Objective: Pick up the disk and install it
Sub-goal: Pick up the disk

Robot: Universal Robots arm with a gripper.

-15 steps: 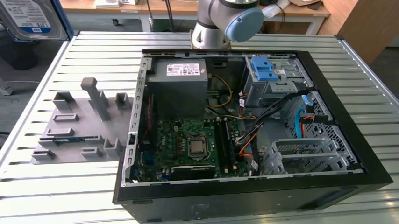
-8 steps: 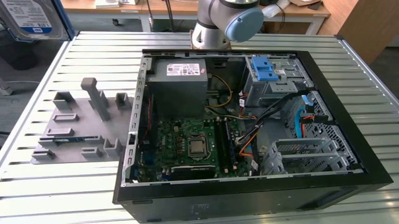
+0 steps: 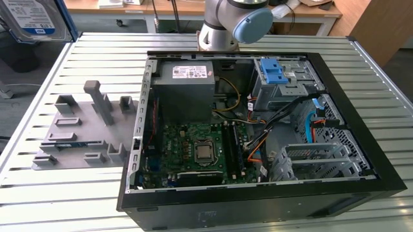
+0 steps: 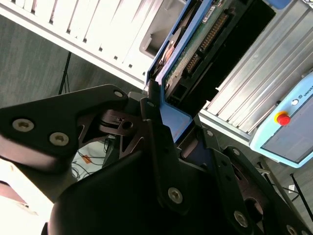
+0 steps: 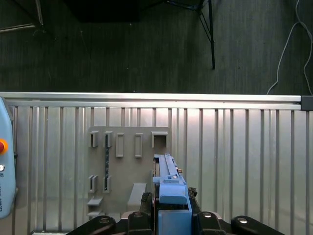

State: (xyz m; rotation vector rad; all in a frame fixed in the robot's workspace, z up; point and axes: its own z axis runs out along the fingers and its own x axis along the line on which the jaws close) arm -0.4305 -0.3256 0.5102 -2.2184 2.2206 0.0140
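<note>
My gripper (image 4: 161, 105) is shut on the disk (image 4: 195, 44), a flat drive with blue bracket rails and a green circuit board on one face. In the first wrist view the disk (image 5: 166, 174) stands edge-on between the fingers (image 5: 146, 200), held in the air above the grey fixture (image 5: 127, 161) on the slatted table. In the exterior view the disk (image 3: 36, 19) shows its white-and-blue label at the far upper left, well away from the open computer case (image 3: 258, 193).
Inside the case are a grey power-supply box (image 3: 187, 82), a motherboard (image 3: 200, 150), a metal cage with a blue latch (image 3: 277, 77) and another metal cage (image 3: 316, 159). The grey fixture (image 3: 84, 130) lies beside the case. A teach pendant (image 4: 288, 127) rests on the table.
</note>
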